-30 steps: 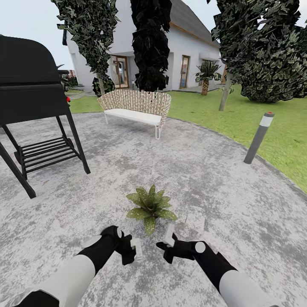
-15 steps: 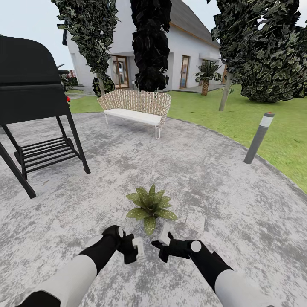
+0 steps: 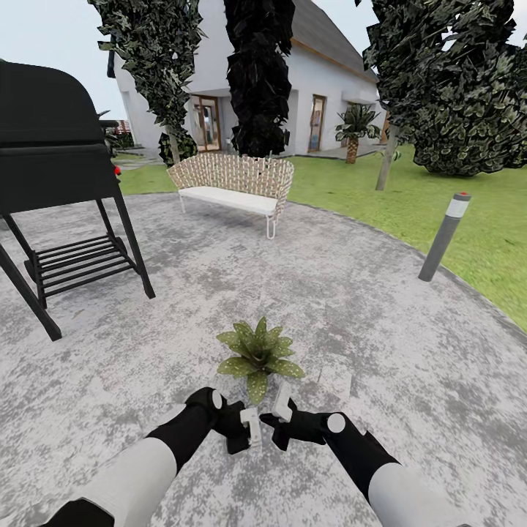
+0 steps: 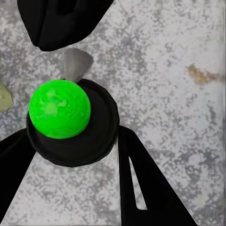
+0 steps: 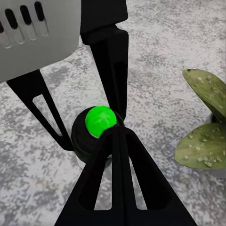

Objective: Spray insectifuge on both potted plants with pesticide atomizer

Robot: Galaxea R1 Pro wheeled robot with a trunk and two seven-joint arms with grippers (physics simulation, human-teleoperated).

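The pesticide atomizer point(image 5: 96, 134) is a small dark bottle seen from above, with a bright green ball on its top point(image 4: 59, 109). My right gripper point(image 3: 282, 411) is shut but empty beside it, low over the stone patio of the garden. My left gripper point(image 3: 249, 429) holds the bottle right beside the right one, and its fingers point(image 5: 110, 70) stand on either side of the bottle's top. One potted plant point(image 3: 258, 357), a low rosette of speckled green leaves, sits just beyond both grippers. Its leaves point(image 5: 202, 127) lie close by the bottle.
A black grill point(image 3: 51, 168) on legs stands at the left. A wicker bench point(image 3: 233, 183) is at the patio's far edge, and a grey bollard lamp point(image 3: 444, 238) at the right by the lawn point(image 3: 468, 219). Trees and a white house lie beyond.
My left gripper has moved right, closing the gap to the right gripper. My right gripper shifted slightly left earlier and has since held still. The plant has not moved.
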